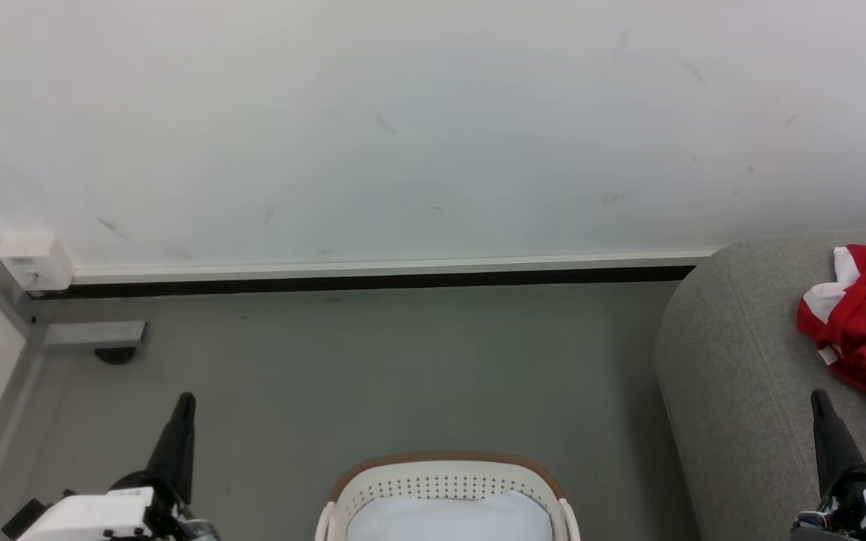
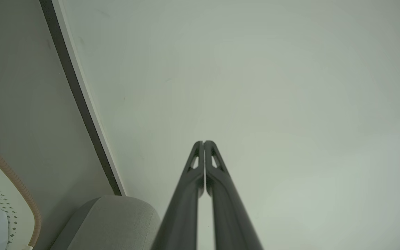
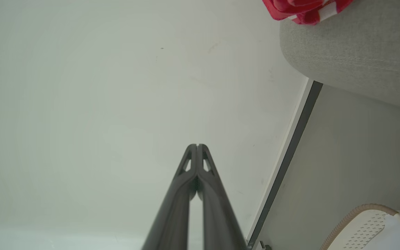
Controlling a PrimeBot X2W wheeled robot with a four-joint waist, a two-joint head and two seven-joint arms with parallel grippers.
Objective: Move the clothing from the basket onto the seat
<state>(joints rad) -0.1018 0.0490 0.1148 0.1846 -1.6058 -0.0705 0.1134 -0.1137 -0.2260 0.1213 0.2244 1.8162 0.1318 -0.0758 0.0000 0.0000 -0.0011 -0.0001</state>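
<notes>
Clothing: A red jersey with white trim (image 1: 865,323) lies crumpled on top of the seat (image 1: 734,361), at the right edge of the head view and well apart from the basket (image 1: 444,457). No number can be read on it.

Handling: The jersey looks thin, light and limp. It is likely to sag and slide rather than keep a shape, and it is not fragile. A pinch on a raised, bunched fold should lift it, while a grip at the hem would leave the rest trailing.

Basket: It stands on the grey floor (image 1: 373,376) at bottom centre, between the two grippers. Inside lies plain pale blue-white fabric (image 1: 448,518). No red shows there, though the frame cuts off the basket's near part.

Seat: Grey, upholstered and round-cornered, it stands just right of the basket, its far end against the wall (image 1: 403,135).

Left gripper (image 1: 185,402): The fingers are pressed together tip to tip with nothing between them. It is raised over the floor left of the basket and points at the wall.

Right gripper (image 1: 818,394): It is likewise clenched and empty. It is seen against the seat's grey fabric, near the jersey but clear of it.

Progress: One jersey is on the seat. Whether another lies under the pale fabric cannot be told.
</notes>
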